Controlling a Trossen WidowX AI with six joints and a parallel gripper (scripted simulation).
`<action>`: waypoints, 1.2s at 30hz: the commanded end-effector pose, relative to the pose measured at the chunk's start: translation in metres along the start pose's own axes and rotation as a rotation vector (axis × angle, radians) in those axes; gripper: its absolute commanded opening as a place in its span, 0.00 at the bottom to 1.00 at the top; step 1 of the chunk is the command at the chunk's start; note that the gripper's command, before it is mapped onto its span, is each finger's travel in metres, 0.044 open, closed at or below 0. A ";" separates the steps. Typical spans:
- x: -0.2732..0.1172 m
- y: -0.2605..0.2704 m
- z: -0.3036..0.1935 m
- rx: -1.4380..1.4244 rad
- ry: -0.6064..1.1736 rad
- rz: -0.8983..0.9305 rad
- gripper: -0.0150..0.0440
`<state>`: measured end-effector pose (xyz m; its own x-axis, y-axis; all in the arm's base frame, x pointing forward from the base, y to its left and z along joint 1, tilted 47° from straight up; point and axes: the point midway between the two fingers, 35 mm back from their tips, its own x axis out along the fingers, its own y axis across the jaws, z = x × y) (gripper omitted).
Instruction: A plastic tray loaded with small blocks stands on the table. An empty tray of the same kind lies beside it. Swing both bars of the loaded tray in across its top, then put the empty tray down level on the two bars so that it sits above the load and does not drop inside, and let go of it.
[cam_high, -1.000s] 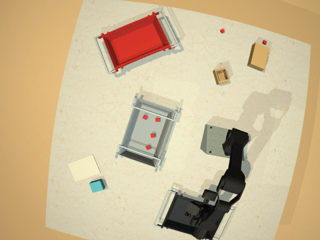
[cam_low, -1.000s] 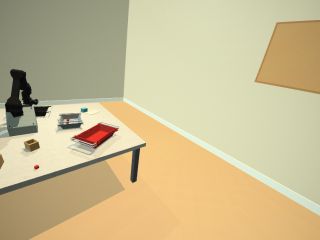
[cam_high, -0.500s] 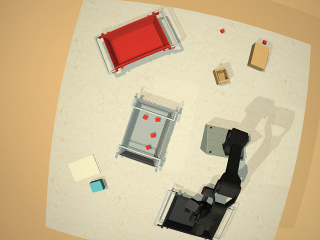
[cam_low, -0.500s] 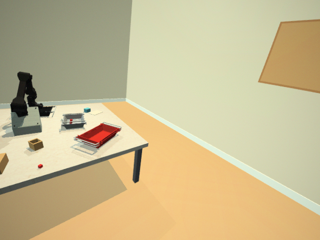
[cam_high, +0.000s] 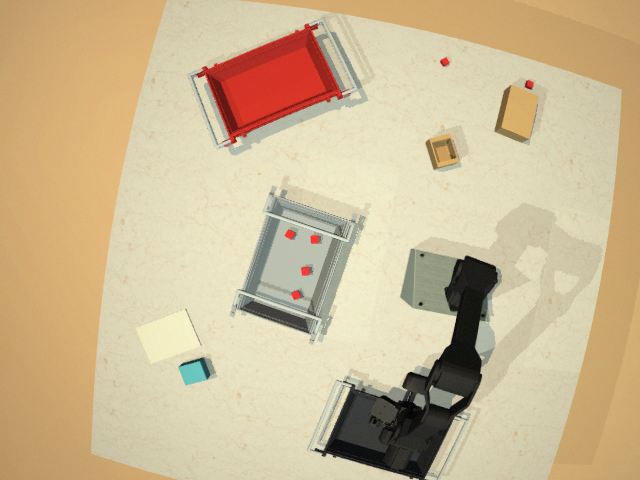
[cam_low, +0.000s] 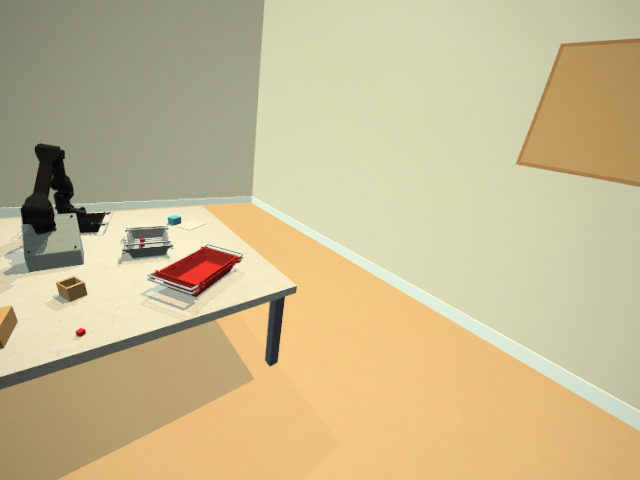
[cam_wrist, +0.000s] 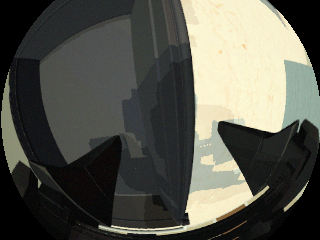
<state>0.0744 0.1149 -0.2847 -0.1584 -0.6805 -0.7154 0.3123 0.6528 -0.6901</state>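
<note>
The grey loaded tray (cam_high: 330, 273) (cam_low: 147, 251) holds several small red blocks. Its upper bar (cam_high: 307, 225) and lower bar (cam_high: 279, 304) both lie across its top, near its ends. The black tray (cam_high: 356, 418) (cam_low: 92, 223) (cam_wrist: 80, 100) is empty and stands on the table, its wire bars out beyond its ends. My gripper (cam_high: 403, 407) (cam_wrist: 171, 134) is open and empty over the black tray's long side nearest the robot base. In the wrist view one finger is on the inner side of that wall, the other on the outer side; fingertip height is unclear.
A red empty tray (cam_high: 273, 85) (cam_low: 199, 268) stands at the far end, bars out. A small open box (cam_high: 442, 151) (cam_low: 71, 288), a tan block (cam_high: 516, 113), loose red cubes, a teal block (cam_high: 194, 372) (cam_low: 174, 220) and a cream sheet (cam_high: 168, 335) also lie on the table.
</note>
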 end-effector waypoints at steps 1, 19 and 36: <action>0.003 -0.001 0.001 -0.006 -0.006 -0.006 1.00; 0.003 -0.001 0.001 -0.006 -0.006 -0.006 1.00; 0.003 -0.001 0.001 -0.006 -0.006 -0.006 0.65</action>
<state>0.0743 0.1145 -0.2848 -0.1585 -0.6812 -0.7148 0.3119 0.6523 -0.6908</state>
